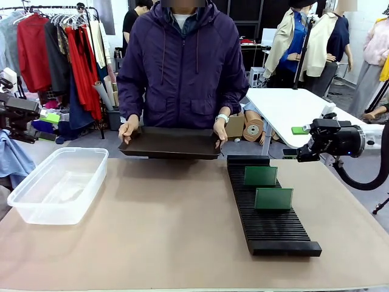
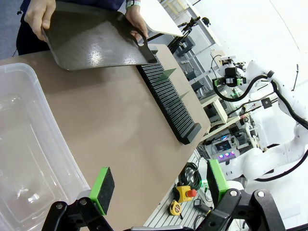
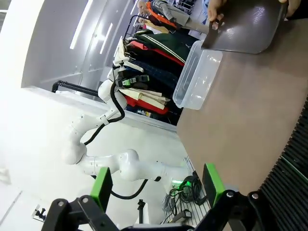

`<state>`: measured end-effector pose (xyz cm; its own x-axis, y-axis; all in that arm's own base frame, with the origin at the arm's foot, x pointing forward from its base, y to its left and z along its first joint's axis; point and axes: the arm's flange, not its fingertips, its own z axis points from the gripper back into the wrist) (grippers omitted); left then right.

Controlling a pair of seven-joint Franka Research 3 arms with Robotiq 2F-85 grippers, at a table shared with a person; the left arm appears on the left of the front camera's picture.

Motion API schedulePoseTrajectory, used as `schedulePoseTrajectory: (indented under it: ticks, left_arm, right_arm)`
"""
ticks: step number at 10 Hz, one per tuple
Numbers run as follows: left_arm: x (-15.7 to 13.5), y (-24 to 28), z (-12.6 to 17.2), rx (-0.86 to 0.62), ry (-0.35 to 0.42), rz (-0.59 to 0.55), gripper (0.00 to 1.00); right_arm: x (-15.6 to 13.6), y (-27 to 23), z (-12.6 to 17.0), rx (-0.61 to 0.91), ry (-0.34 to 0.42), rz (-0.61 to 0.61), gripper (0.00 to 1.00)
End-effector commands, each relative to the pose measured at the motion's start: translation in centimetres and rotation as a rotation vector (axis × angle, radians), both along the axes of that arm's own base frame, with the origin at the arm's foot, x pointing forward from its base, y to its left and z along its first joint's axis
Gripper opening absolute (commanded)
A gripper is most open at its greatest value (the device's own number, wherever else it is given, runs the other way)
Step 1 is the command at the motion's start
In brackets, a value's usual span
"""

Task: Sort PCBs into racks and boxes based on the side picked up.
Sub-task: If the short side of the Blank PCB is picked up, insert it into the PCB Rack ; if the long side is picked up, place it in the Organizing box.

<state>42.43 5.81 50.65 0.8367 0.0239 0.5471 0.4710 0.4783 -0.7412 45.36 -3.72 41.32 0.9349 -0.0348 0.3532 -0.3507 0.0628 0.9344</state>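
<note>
sorting paused between picks, by the look of it: two pcbs, one (image 1: 261, 176) behind the other (image 1: 273, 199), stand upright in slots of the black rack (image 1: 270, 228) on the counter (image 1: 164, 237), while the clear box (image 1: 58, 182) at the robot's left looks empty. person at the far edge holds a dark shallow tray (image 1: 170, 143) with left hand (image 1: 127, 129) and right hand (image 1: 220, 132); no boards lie on it, since its floor shows only glare in the wrist views. left claw (image 2: 156, 185) hangs above the box with fingers apart and nothing between them; right claw (image 3: 156, 185) is likewise spread wide and unloaded, off the counter's right side. next move probably calls for a fresh board to be offered, then a reach to it. rack's near end is cut off in the right wrist view.
</note>
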Motion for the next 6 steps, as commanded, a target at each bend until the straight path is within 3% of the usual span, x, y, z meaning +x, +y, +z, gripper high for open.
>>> schedulePoseTrajectory:
  ticks: [1, 6]
  left_arm:
    - [-0.16, -0.01, 0.16, -0.006, -0.002, -0.006, 1.00]
    - [-0.16, -0.01, 0.16, -0.006, -0.002, -0.006, 1.00]
  right_arm:
    - [0.04, -0.01, -0.11, -0.001, -0.008, 0.000, 1.00]
    - [0.04, -0.01, -0.11, -0.001, -0.008, 0.000, 1.00]
